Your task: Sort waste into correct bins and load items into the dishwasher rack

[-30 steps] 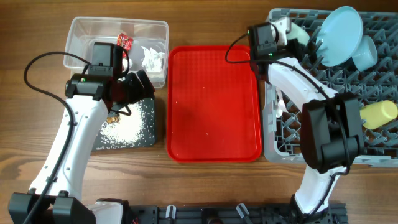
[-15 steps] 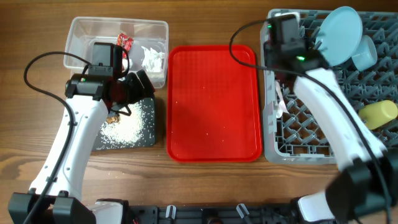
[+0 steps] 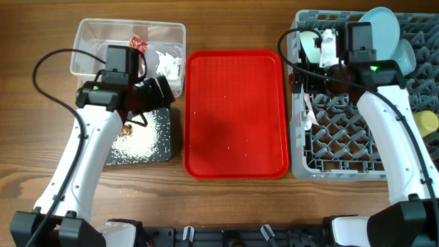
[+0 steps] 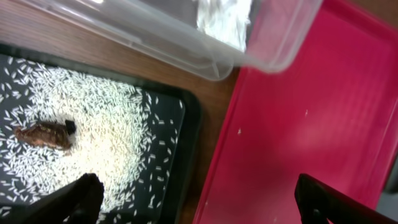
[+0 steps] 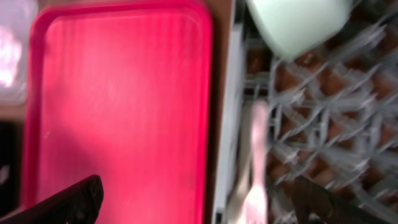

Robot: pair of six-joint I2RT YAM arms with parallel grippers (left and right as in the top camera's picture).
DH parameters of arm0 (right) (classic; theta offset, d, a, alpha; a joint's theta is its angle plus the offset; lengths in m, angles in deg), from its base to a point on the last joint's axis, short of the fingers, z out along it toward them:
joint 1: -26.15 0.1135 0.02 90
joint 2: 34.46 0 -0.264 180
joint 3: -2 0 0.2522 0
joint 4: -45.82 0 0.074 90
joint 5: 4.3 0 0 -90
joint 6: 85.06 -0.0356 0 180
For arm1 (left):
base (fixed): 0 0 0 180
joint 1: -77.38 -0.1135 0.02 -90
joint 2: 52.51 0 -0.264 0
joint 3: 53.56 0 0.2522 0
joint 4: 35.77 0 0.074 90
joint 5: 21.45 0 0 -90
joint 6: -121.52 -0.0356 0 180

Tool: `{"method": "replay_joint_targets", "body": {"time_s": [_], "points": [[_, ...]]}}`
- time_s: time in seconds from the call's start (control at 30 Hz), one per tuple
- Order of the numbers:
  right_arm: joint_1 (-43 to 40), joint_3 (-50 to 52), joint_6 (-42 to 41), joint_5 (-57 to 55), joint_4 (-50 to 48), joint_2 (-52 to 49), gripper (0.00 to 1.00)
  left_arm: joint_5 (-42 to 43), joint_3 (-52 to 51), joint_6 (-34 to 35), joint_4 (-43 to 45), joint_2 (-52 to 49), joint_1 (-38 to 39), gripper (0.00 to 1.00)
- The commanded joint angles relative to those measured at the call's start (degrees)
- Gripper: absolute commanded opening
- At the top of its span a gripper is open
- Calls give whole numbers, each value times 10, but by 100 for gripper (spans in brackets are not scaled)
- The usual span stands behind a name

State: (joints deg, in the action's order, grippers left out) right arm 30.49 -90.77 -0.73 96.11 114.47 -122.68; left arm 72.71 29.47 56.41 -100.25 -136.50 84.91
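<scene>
The grey dishwasher rack holds a pale green bowl in its back-left corner, a light blue plate, a light blue bowl, a yellow cup and a white fork. My right gripper hangs open and empty above the rack's left edge. My left gripper is open and empty over the gap between the black tray and the red tray. Rice and a brown lump lie in the black tray. The clear tub holds a red wrapper and white tissue.
A red serving tray lies between the bins and the rack, with a few white crumbs on it. Both arms' cables arch over the table.
My right gripper has opened and let go of the pale green bowl, which now rests in the rack's back-left corner. The right arm swung right. The left arm barely moved.
</scene>
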Motion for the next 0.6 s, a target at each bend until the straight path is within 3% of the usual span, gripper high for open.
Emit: {"method": "replay_joint_targets", "body": {"time_s": [0.0,0.13,0.27,0.43,0.57], "points": [[-13,0,21,75,55,-3,98,-2,1,-65,-50,-2,29,100],[-13,2,27,73,111,3,98,-1,1,-61,-138,-1,35,100],[-13,33,25,72,106,54,99,-2,-14,-58,-186,11,36,100],[-13,105,9,47,49,171,100,-2,-89,-58,-112,99,63,100],[-13,189,9,35,-23,305,100,-24,-182,-38,-17,234,116,100]]}}
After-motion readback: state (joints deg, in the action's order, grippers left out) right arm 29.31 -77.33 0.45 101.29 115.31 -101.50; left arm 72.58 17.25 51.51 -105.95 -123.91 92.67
